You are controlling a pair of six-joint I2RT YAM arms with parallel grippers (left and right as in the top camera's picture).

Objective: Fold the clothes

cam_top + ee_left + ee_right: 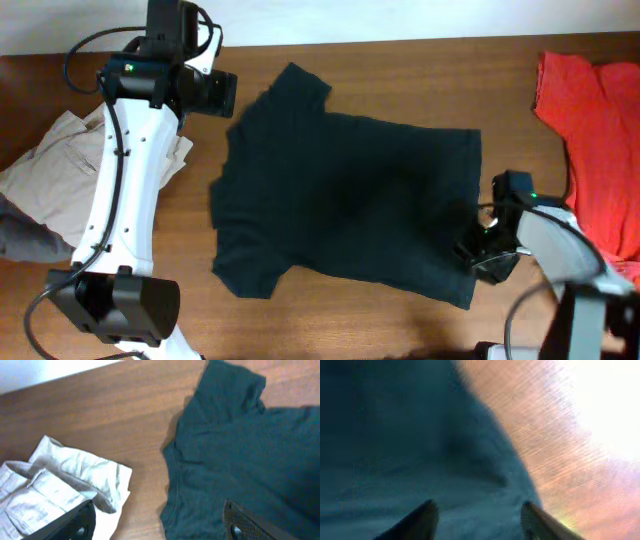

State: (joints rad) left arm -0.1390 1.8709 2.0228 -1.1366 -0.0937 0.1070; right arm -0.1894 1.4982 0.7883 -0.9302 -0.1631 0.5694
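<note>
The black T-shirt lies spread flat on the wooden table, collar to the left and hem to the right. My left gripper hovers by the far-left sleeve and collar. In the left wrist view it is open and empty, one finger over the shirt and the other over the beige trousers. My right gripper is low at the hem's near-right edge. In the right wrist view it is open, with both fingers over the dark fabric near its edge. No white label shows.
Crumpled beige trousers lie at the left edge and also show in the left wrist view, with a grey cloth beside them. A red garment lies at the right edge. Bare wood runs along the front.
</note>
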